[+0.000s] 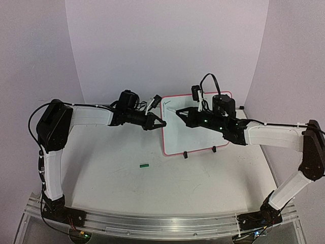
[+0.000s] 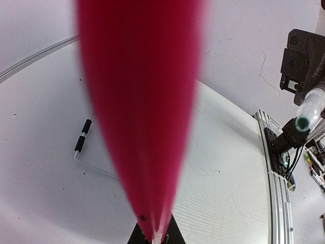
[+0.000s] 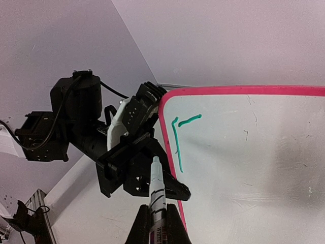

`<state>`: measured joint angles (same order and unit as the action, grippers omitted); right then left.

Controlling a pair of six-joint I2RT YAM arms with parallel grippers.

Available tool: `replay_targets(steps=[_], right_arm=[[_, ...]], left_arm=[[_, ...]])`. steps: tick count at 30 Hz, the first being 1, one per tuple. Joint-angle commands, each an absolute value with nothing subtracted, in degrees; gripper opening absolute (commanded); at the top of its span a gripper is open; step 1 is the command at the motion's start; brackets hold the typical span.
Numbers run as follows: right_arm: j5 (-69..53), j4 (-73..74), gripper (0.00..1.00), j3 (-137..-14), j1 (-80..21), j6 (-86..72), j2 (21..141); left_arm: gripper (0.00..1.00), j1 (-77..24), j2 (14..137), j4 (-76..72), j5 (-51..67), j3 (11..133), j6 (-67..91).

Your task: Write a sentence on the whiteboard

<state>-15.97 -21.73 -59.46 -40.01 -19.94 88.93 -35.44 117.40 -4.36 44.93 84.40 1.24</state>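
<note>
**First letter begun — light, short strokes now**

The right jaws are closed on the marker [image 3: 157, 185]. Its tip is just off the whiteboard [image 3: 254, 162], near the top-left corner and beside the first green strokes [image 3: 177, 145] of the sentence. The left jaws are clamped on the board's pink left rim [image 2: 142, 101], steadying it on the surface [image 1: 127, 173]. I judge that only the start of one letter is done. To do this step well — press the tip lightly, make short strokes, write small so two lines fit, and let the left arm resist the push.
</note>
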Motion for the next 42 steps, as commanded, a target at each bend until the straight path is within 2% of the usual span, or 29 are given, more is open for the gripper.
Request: replay_targets(steps=[1,23,33,42], right_arm=[[-16.0,-21.8,0.00,-62.5,-39.6,-19.5,90.9],[-11.9,-20.3,0.00,-66.7,-39.6,-19.5,96.5],[-6.7,-20.0,0.00,-64.4,-39.6,-19.9,93.5],[-6.7,-20.1,0.00,-63.1,-39.6,-19.5,91.4]], left_arm=[[0.00,-37.4,119.0,5.9,45.0,84.6,0.1],[0.00,-37.5,119.3,5.9,45.1,84.7,0.1],[0.00,-37.5,119.4,5.9,45.1,84.7,0.1],[0.00,-37.5,119.3,6.0,45.1,84.7,0.1]])
